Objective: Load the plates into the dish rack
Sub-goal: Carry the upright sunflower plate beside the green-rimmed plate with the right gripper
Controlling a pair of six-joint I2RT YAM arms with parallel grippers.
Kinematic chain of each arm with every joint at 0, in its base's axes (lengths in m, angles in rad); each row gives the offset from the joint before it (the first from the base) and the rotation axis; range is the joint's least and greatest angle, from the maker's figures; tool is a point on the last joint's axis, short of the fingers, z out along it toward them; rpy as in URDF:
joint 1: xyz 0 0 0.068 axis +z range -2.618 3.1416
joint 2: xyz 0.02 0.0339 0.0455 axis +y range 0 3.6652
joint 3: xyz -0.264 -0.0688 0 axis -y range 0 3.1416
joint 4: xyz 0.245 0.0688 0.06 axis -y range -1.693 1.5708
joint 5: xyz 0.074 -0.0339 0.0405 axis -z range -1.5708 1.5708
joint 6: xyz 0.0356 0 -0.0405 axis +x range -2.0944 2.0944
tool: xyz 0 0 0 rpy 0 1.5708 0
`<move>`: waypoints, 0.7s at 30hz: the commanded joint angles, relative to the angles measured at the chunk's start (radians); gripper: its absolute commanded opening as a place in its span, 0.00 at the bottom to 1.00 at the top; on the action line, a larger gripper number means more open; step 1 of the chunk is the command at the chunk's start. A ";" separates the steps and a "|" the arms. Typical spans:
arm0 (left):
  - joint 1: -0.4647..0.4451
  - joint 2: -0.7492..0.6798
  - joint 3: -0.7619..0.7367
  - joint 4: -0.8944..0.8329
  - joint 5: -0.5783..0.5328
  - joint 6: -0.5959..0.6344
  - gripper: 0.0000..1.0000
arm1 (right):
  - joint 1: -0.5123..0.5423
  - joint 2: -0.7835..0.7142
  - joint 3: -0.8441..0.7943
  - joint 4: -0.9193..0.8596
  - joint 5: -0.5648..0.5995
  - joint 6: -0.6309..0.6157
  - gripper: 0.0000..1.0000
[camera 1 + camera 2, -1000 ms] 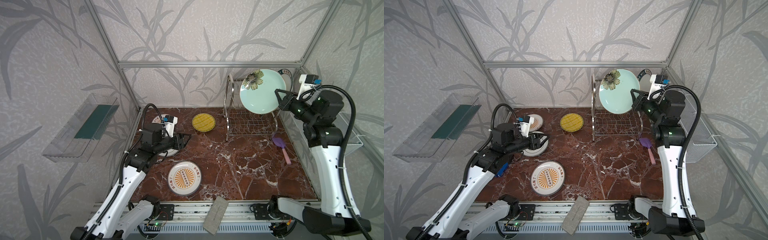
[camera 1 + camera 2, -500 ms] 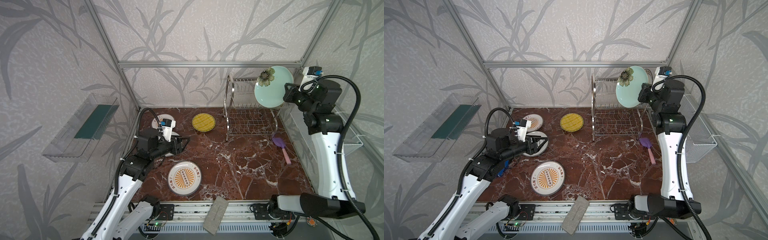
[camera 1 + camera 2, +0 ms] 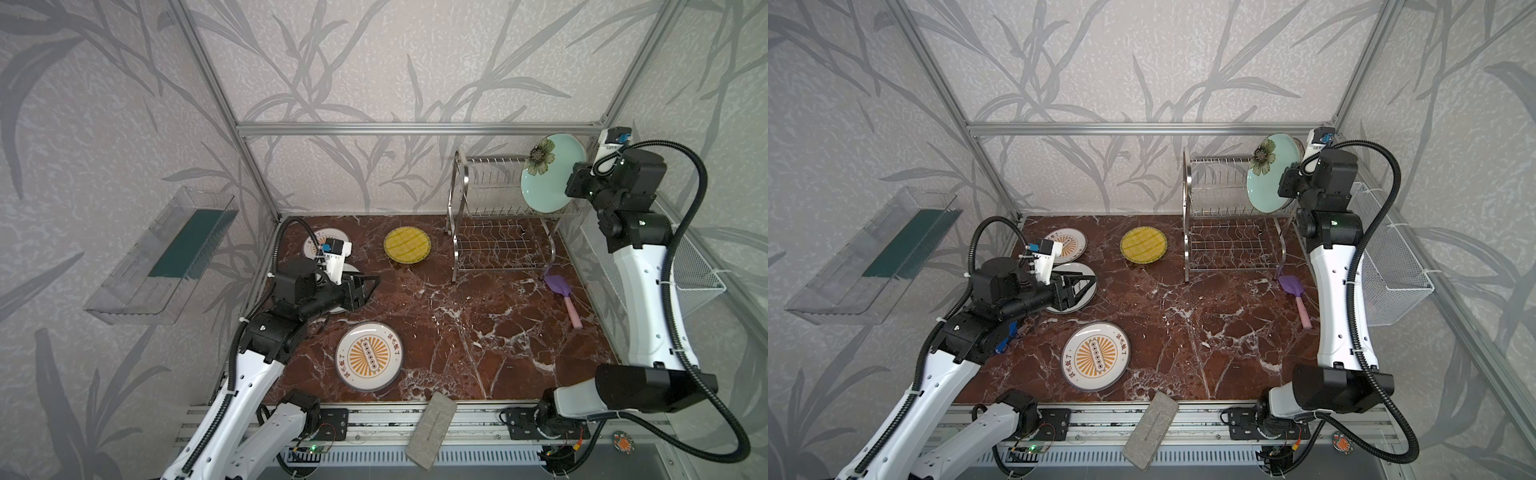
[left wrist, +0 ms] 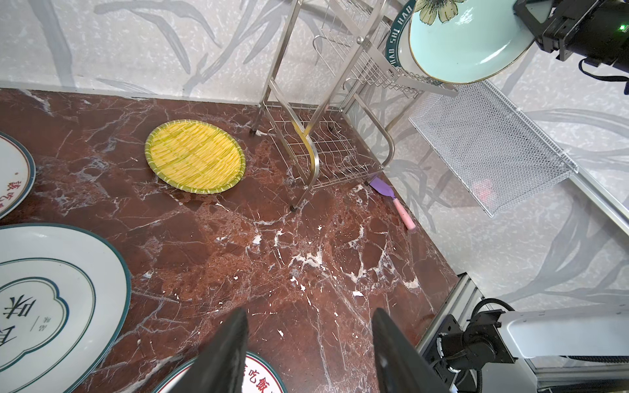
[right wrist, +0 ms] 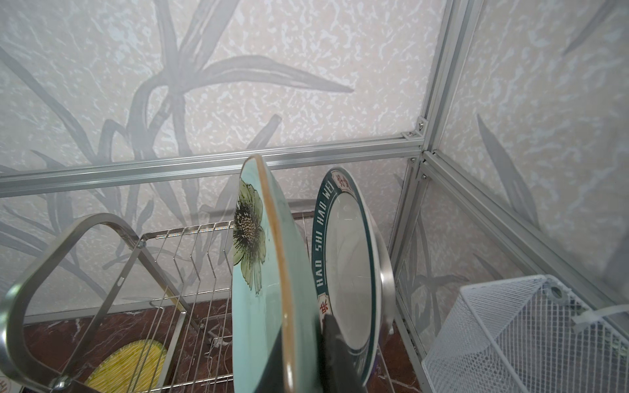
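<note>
The mint plate with a flower (image 3: 548,178) (image 3: 1268,178) stands on edge over the right end of the dish rack's (image 3: 490,195) (image 3: 1217,183) upper tier, with my right gripper (image 3: 575,183) (image 5: 299,340) shut on its rim. In the right wrist view it (image 5: 262,306) is next to a teal-rimmed white plate (image 5: 347,258) standing in the rack (image 5: 102,258). My left gripper (image 3: 370,286) (image 4: 309,314) hangs open and empty over the ringed white plate (image 3: 1077,286) (image 4: 51,289). Two sunburst plates (image 3: 369,355) (image 3: 316,245) and the yellow plate (image 3: 406,245) (image 4: 194,156) lie flat.
A purple spatula with a pink handle (image 3: 561,293) lies right of the rack's feet. A white mesh basket (image 3: 690,266) hangs on the right wall and a clear plastic tray (image 3: 166,257) on the left wall. A grey block (image 3: 430,424) rests on the front rail.
My right arm has carried the mint plate rightwards along the rack's upper tier, turning it more edge-on. The left gripper has barely shifted and stays open.
</note>
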 commanded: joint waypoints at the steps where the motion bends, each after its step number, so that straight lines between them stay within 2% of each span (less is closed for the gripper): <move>1: -0.003 -0.016 -0.009 0.013 0.011 0.023 0.57 | -0.003 0.017 0.114 0.139 0.037 -0.049 0.00; 12: -0.003 -0.029 -0.012 0.011 0.006 0.026 0.57 | 0.001 0.103 0.226 0.095 0.098 -0.111 0.00; 21: -0.003 -0.033 -0.016 0.015 0.010 0.024 0.56 | 0.064 0.134 0.253 0.106 0.214 -0.243 0.00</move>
